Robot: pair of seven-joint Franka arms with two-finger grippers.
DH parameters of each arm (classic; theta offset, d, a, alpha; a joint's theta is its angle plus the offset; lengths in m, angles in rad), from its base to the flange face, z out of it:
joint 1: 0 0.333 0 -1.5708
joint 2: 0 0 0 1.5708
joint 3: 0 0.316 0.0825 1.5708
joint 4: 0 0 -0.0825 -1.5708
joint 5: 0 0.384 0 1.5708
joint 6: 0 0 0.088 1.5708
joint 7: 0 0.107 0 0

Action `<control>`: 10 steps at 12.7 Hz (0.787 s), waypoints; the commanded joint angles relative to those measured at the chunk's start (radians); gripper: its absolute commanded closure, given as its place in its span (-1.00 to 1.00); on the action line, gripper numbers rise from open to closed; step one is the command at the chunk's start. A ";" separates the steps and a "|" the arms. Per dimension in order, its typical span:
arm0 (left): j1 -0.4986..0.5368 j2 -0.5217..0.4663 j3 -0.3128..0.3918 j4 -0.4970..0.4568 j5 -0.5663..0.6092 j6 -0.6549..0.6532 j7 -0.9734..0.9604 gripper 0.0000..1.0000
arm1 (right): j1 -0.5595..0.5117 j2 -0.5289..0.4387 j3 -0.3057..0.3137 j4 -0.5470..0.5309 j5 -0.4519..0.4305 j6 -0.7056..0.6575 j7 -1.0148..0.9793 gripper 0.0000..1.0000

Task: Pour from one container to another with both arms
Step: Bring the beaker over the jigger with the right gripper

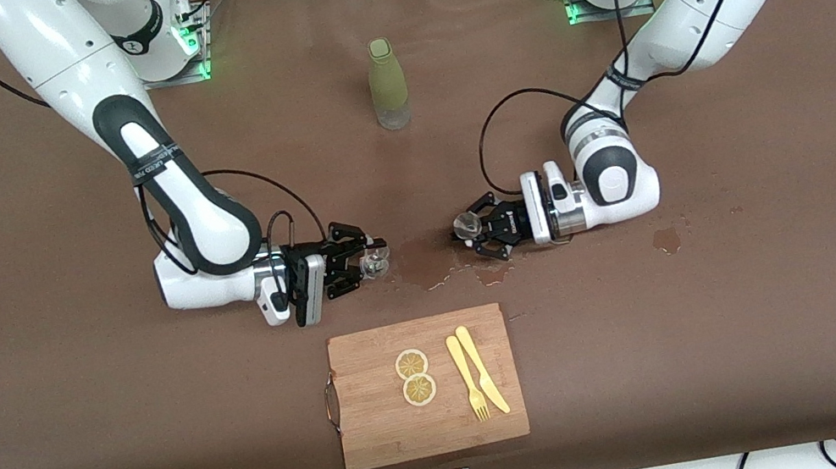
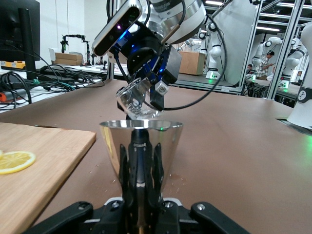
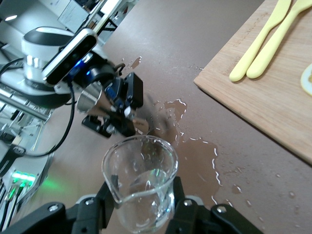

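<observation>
My right gripper [image 1: 365, 264] is low over the table's middle, shut on a small clear glass beaker [image 1: 376, 259] that is tilted toward the other arm. In the right wrist view the beaker [image 3: 141, 187] holds a little clear liquid between the fingers of the right gripper [image 3: 144, 207]. My left gripper [image 1: 475, 235] faces it, shut on a shiny metal cone-shaped cup [image 1: 465, 224]. That cup [image 2: 141, 144] stands upright in the left gripper [image 2: 141, 183], with the tilted beaker [image 2: 137, 100] still off to the side of its rim. The two containers are a short gap apart.
A wet puddle [image 1: 428, 267] spreads on the brown table between the grippers, and a smaller spot [image 1: 667, 240] lies toward the left arm's end. A wooden cutting board [image 1: 385, 438] with two lemon slices [image 1: 415, 377] and yellow cutlery [image 1: 476, 370] lies nearer the camera. A green bottle [image 1: 387, 85] stands farther back.
</observation>
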 commanded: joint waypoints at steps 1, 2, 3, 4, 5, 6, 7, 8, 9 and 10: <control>-0.042 0.027 -0.001 0.054 -0.043 0.023 0.010 1.00 | 0.036 -0.074 -0.006 -0.063 0.032 0.034 0.079 0.72; -0.047 0.038 -0.003 0.062 -0.046 0.032 0.010 1.00 | 0.051 -0.082 -0.006 -0.066 0.032 0.044 0.131 0.72; -0.050 0.047 -0.003 0.076 -0.046 0.032 0.010 1.00 | 0.060 -0.094 -0.005 -0.078 0.032 0.066 0.167 0.72; -0.056 0.055 -0.003 0.088 -0.046 0.032 0.012 1.00 | 0.069 -0.102 -0.002 -0.090 0.032 0.078 0.187 0.72; -0.057 0.065 -0.001 0.103 -0.046 0.032 0.012 1.00 | 0.072 -0.103 0.000 -0.102 0.033 0.078 0.192 0.72; -0.064 0.078 -0.001 0.119 -0.046 0.034 0.012 1.00 | 0.074 -0.108 0.000 -0.118 0.033 0.078 0.206 0.72; -0.074 0.093 0.000 0.146 -0.046 0.034 0.012 1.00 | 0.074 -0.129 0.000 -0.135 0.033 0.077 0.244 0.72; -0.076 0.102 0.002 0.163 -0.046 0.034 0.013 1.00 | 0.079 -0.151 0.001 -0.144 0.032 0.075 0.299 0.72; -0.076 0.104 0.003 0.171 -0.044 0.035 0.013 1.00 | 0.089 -0.178 0.001 -0.167 0.032 0.077 0.333 0.72; -0.077 0.108 0.005 0.183 -0.044 0.037 0.013 1.00 | 0.095 -0.191 0.001 -0.184 0.032 0.077 0.341 0.72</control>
